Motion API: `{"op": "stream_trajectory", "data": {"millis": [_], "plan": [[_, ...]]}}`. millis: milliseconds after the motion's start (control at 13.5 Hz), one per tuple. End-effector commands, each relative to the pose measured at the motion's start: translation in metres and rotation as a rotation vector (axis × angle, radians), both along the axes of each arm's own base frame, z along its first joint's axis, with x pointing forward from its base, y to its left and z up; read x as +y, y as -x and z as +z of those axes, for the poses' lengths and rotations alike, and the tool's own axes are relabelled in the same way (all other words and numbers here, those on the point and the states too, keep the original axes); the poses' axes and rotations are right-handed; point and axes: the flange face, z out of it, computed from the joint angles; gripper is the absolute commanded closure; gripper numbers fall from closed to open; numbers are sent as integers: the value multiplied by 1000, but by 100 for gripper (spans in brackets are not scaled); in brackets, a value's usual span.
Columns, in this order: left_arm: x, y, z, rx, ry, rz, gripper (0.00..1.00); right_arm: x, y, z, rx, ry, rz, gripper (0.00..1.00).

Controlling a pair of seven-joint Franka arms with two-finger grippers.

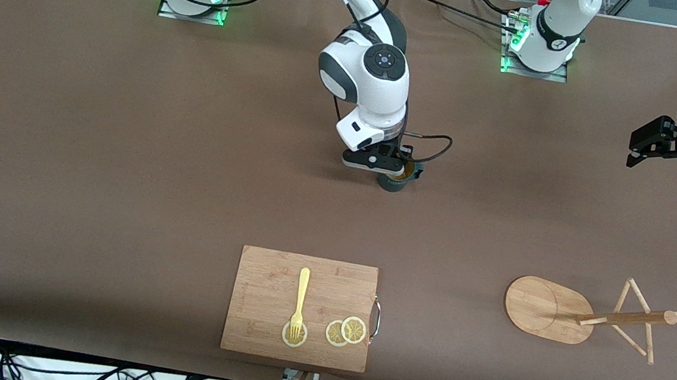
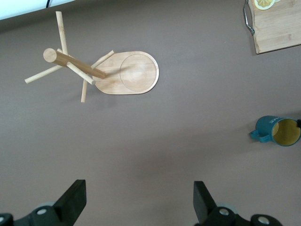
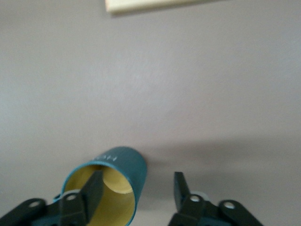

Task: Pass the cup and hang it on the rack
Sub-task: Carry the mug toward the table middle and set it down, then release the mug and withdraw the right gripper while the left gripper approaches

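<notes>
The dark teal cup (image 1: 394,182) stands upright mid-table, its yellowish inside showing. My right gripper (image 1: 391,170) is down over it, open, one finger inside the rim and the other outside, clear of the wall. In the right wrist view the cup (image 3: 123,165) sits around one finger, beside the gripper's (image 3: 137,181) middle. The wooden rack (image 1: 560,310) stands nearer the front camera, toward the left arm's end. My left gripper (image 1: 641,148) waits open and empty in the air over that end. The left wrist view shows the left gripper (image 2: 139,190), the rack (image 2: 136,75) and the cup (image 2: 280,131).
A wooden cutting board (image 1: 271,293) with a metal handle lies near the front edge, carrying a yellow fork (image 1: 300,297) and lemon slices (image 1: 345,331). Its corner shows in the left wrist view (image 2: 277,28). Bare brown table (image 1: 118,152) surrounds the cup.
</notes>
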Motion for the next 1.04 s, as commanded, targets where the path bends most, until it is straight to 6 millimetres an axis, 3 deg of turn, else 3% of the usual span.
{"op": "stream_trajectory", "data": {"millis": [0, 222, 370, 519, 593, 667, 741, 889, 963], "plan": [[2, -2, -1, 32, 48, 20, 0, -64, -46, 73, 23, -14, 10, 0], [-5, -1, 1, 34, 74, 9, 0, -137, -87, 112, 31, 41, -42, 0], [-27, -4, -10, 62, 154, -25, 0, -185, -105, 138, 53, 82, -26, 0], [-60, -19, -60, 157, 158, -64, 0, -242, -113, 168, 132, 76, 33, 0], [-75, -20, -87, 257, 152, -92, 0, -280, -116, 185, 162, 61, 46, 0], [-79, -16, -88, 284, 157, -103, 0, -313, -114, 201, 178, 63, 82, 0], [-84, -17, -102, 318, 160, -111, 0, -343, -110, 213, 189, 65, 109, 0], [-91, -20, -140, 429, 234, -146, 0, -407, -97, 228, 194, 63, 132, 0], [-95, -26, -171, 485, 283, -195, 0, -436, -86, 234, 195, 55, 152, 0]]}}
